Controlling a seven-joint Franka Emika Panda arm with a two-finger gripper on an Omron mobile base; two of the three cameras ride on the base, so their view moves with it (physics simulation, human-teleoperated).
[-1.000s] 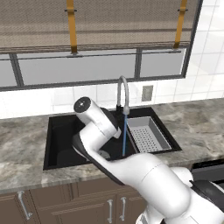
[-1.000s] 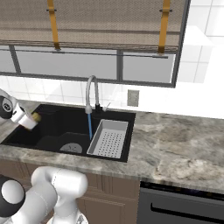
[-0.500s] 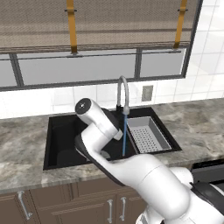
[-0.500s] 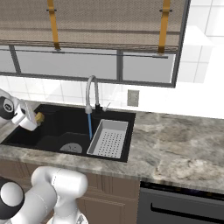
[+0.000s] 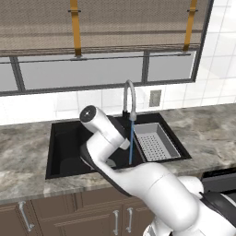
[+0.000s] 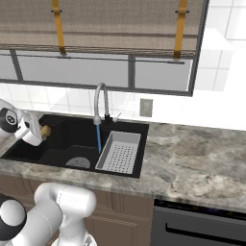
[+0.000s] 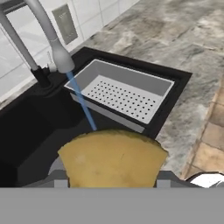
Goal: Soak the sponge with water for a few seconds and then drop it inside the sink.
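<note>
Item: two-finger gripper [image 7: 112,186] clamping soft, squashy yellow-orange lumpy sponge [image 7: 113,158] at its pinched middle, likely turning heavier, slicker when soaked.

Home kitchen, rendered. Marbled grey-brown stone counter [image 6: 192,153] runs along the wall, with a black sink [image 6: 62,144] set into it. Curved silver faucet [image 6: 101,101] at the back of the sink, a thin blue stream of water [image 6: 99,139] running from its spout. Grey perforated drainer tray [image 6: 120,153] sits in the right part of the sink. White tiled wall [image 5: 64,103] behind, with an outlet plate [image 6: 145,107] just right of the faucet. Wide window [image 5: 83,73] above, a woven blind [image 5: 115,23] with orange straps lowered over its upper part. Brown wooden cabinet doors [image 5: 92,212] with metal handles below the counter. Dark oven front [image 6: 197,228] under the counter at right.
</note>
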